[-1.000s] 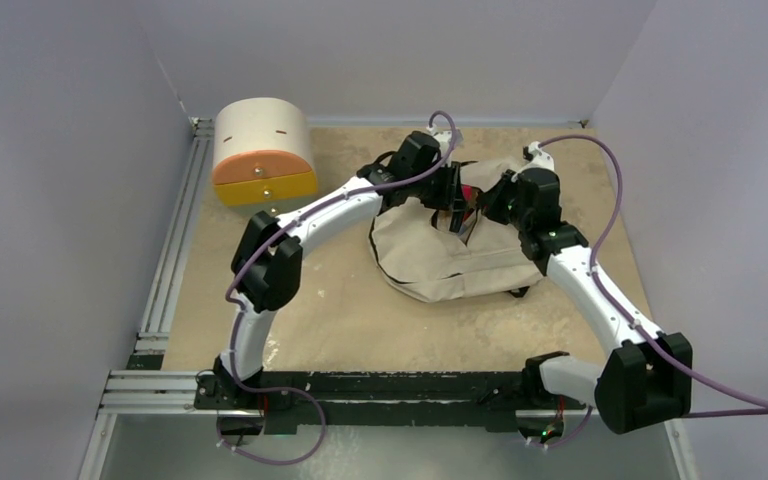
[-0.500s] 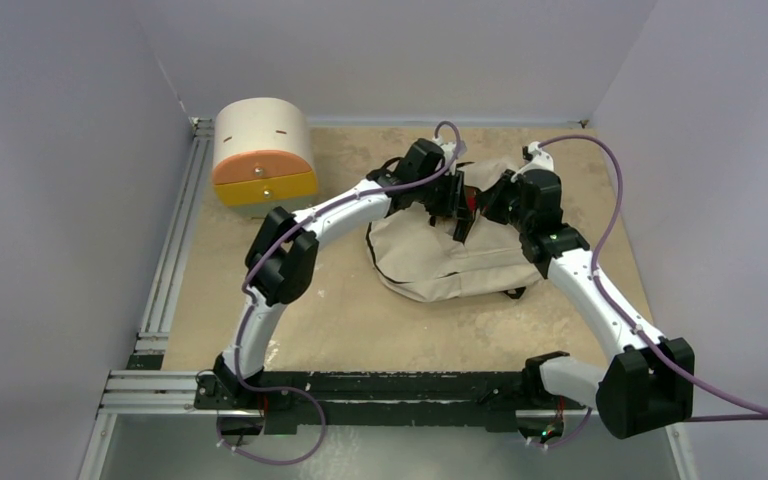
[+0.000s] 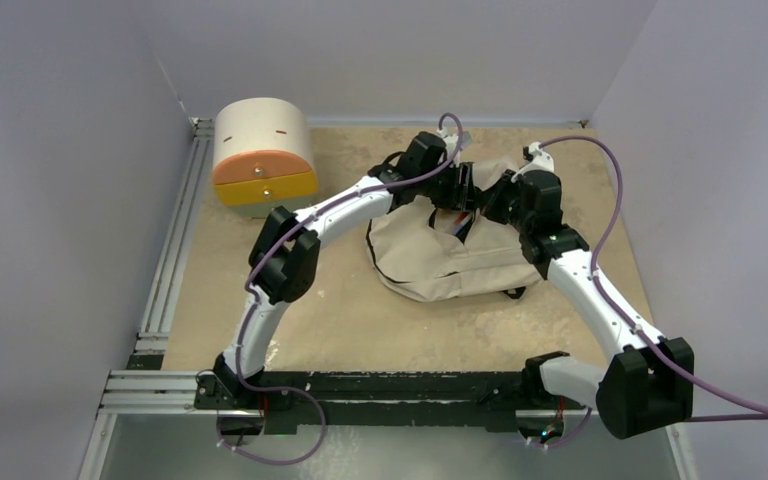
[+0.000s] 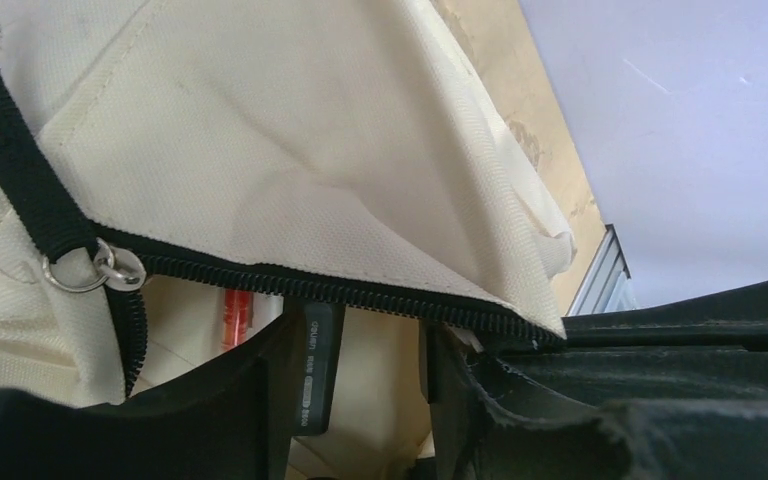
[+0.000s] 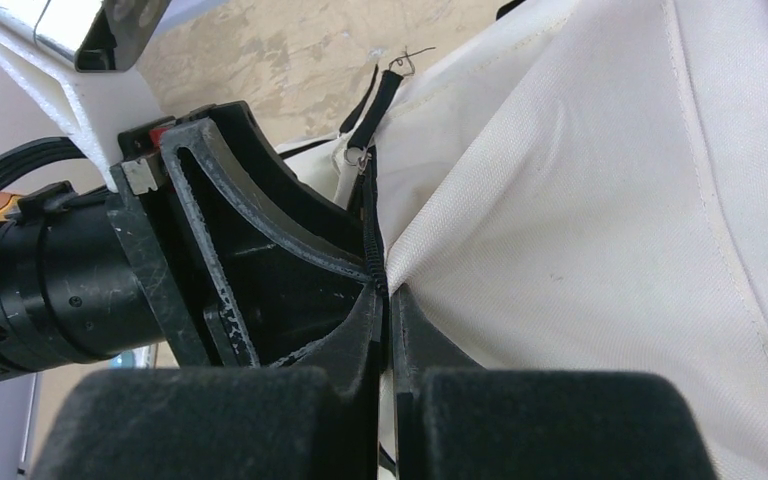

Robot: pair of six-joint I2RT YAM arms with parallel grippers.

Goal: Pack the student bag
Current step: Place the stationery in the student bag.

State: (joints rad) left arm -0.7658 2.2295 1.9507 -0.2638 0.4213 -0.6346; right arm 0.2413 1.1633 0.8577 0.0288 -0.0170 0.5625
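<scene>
The beige student bag (image 3: 450,255) lies mid-table, its black zipper open at the far end. My right gripper (image 3: 492,205) is shut on the bag's zipper edge (image 5: 375,255) and holds the flap up; it also shows in the right wrist view (image 5: 387,300). My left gripper (image 3: 460,190) is at the mouth of the bag, with its fingers reaching inside. In the left wrist view it (image 4: 375,350) is open, and a black labelled item (image 4: 315,365) lies against its left finger with a gap to the other. A red item (image 4: 236,315) shows inside the bag.
A cream drawer box (image 3: 263,155) with orange and yellow fronts stands at the back left. A metal rail (image 3: 175,250) runs along the table's left edge. Grey walls close in the left, back and right sides. A black strap (image 3: 520,292) lies at the bag's near right.
My left gripper has moved right and into the bag's mouth. The black item that hung below it has gone down into the opening. My right gripper has kept its hold on the flap.
</scene>
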